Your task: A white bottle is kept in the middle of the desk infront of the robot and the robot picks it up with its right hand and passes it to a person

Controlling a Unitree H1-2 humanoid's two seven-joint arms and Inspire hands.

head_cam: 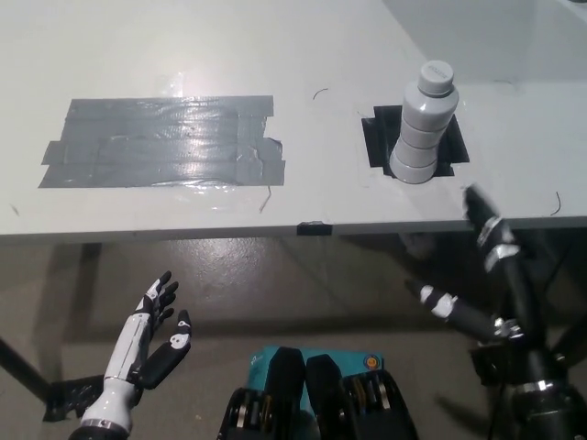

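white bottle (425,124) unobstructed all round — desk edge (229,229) fronts both hands

Looks like a robotics lab or test room, not a home or a shop. The plain white desk (275,55) has a big patch of grey duct tape (165,142) stuck flat on top and a smaller black tape patch (381,137) marking a spot, which is typical test-bench stuff. Underneath is a bare, dull floor (303,293) with another bit of black tape (69,399) by a desk leg. No decor or personal clutter, just a stripped-down work setup
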